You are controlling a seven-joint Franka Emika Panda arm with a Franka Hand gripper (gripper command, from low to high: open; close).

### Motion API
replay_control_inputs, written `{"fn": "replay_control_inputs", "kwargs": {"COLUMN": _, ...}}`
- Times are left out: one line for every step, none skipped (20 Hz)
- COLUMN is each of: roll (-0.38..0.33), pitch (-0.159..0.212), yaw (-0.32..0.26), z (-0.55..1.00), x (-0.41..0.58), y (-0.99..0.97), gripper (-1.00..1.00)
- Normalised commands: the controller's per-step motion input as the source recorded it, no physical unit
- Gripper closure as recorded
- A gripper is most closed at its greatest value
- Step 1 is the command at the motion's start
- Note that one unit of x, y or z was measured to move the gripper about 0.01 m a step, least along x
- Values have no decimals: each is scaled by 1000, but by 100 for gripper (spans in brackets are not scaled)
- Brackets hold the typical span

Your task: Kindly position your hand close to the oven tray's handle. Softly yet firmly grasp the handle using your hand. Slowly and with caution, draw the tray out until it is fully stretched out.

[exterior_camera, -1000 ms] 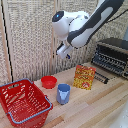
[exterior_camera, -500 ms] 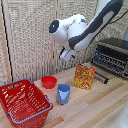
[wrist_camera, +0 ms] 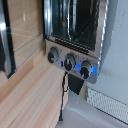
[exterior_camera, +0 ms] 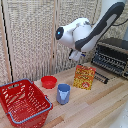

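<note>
The black toaster oven [exterior_camera: 116, 50] stands on the wooden table at the exterior view's right. The oven tray [exterior_camera: 107, 63], a grille of thin silver wires, shows at its front. The slim dark handle [exterior_camera: 102, 77] runs along the tray's front edge, low over the table. My hand [exterior_camera: 76, 54] hangs from the white arm in the air, to the left of the tray and above the handle, apart from both. I cannot tell how its fingers stand. The wrist view shows the oven's glass front [wrist_camera: 75, 20] and three knobs [wrist_camera: 70, 61], but no fingers.
An orange packet [exterior_camera: 84, 76] stands just left of the handle. A red bowl [exterior_camera: 48, 81] and a blue cup [exterior_camera: 63, 93] sit mid-table. A red wire basket [exterior_camera: 22, 102] is at the front left. A slatted pale wall runs behind. A dark cable [wrist_camera: 63, 85] hangs by the oven.
The hand has shifted slightly toward the exterior view's right, nearer the oven. Nothing on the table has moved.
</note>
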Motion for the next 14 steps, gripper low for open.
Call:
{"fn": "replay_control_inputs", "kwargs": {"roll": -12, "pitch": -78, "yaw": 0, "z": -14, "x": 0, "y": -600, "gripper": -100}}
{"fn": "replay_control_inputs", "kwargs": {"roll": 0, "pitch": -80, "yaw": 0, "z": 0, "x": 31, "y": -560, "gripper": -100}}
{"fn": "replay_control_inputs", "kwargs": {"roll": 0, "pitch": -72, "yaw": 0, "z": 0, "x": 80, "y": -580, "gripper": -100}}
{"fn": "replay_control_inputs", "kwargs": {"roll": 4, "pitch": -59, "yaw": 0, "z": 0, "x": 100, "y": -577, "gripper": -100}}
{"fn": "replay_control_inputs", "kwargs": {"roll": 33, "pitch": -41, "yaw": -12, "z": 0, "x": 146, "y": -611, "gripper": -100}}
{"fn": "replay_control_inputs", "kwargs": {"roll": 55, "pitch": -27, "yaw": -11, "z": 0, "x": 146, "y": -600, "gripper": -100}}
{"fn": "replay_control_inputs", "kwargs": {"roll": 61, "pitch": -12, "yaw": -10, "z": -34, "x": 160, "y": -620, "gripper": -100}}
{"fn": "replay_control_inputs", "kwargs": {"roll": 90, "pitch": -9, "yaw": -5, "z": -69, "x": 137, "y": -651, "gripper": -100}}
{"fn": "replay_control_inputs", "kwargs": {"roll": 146, "pitch": -17, "yaw": 0, "z": -149, "x": 54, "y": -751, "gripper": -100}}
{"fn": "replay_control_inputs", "kwargs": {"roll": 165, "pitch": -32, "yaw": 0, "z": -117, "x": 0, "y": -763, "gripper": -100}}
{"fn": "replay_control_inputs", "kwargs": {"roll": 209, "pitch": -21, "yaw": 0, "z": -149, "x": 0, "y": -726, "gripper": -100}}
{"fn": "replay_control_inputs", "kwargs": {"roll": 218, "pitch": -25, "yaw": 0, "z": -117, "x": 0, "y": -757, "gripper": -100}}
{"fn": "replay_control_inputs", "kwargs": {"roll": 214, "pitch": -14, "yaw": 0, "z": -106, "x": 34, "y": -729, "gripper": -100}}
{"fn": "replay_control_inputs", "kwargs": {"roll": 216, "pitch": -14, "yaw": 0, "z": -109, "x": 46, "y": -771, "gripper": -100}}
